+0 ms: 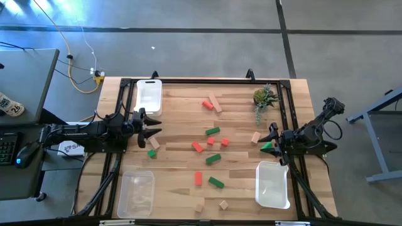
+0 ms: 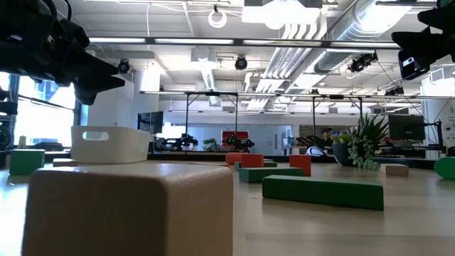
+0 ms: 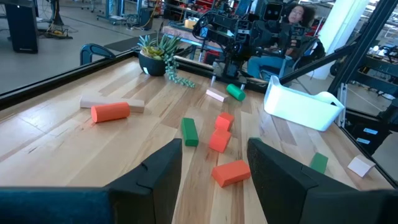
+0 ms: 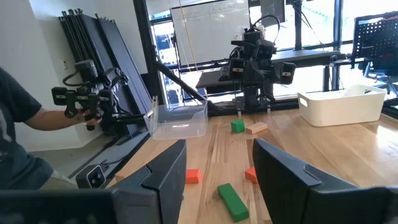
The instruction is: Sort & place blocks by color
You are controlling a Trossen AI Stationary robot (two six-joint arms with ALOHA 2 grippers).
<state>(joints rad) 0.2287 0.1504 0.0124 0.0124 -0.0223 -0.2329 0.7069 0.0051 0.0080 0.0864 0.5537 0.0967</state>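
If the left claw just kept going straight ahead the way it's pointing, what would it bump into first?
Most likely the red block lying on the table just ahead of the open left claw, with two more red blocks close behind it. How far above the table the claw hangs is hard to judge, so it might pass over them.

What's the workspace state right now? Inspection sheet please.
Surface: wooden table, dry, nothing spilled.
Job's things: red, green and tan blocks scattered mid-table, none in a tray.
Trays: white trays far left and near right; clear tray near left; all look empty.
Clutter: potted plant.
Grippers: left gripper and right gripper open, empty, at opposite table edges.
Cables: yellow and white cables on floor beyond table.
Surroundings: person seated at the side, holding a controller.
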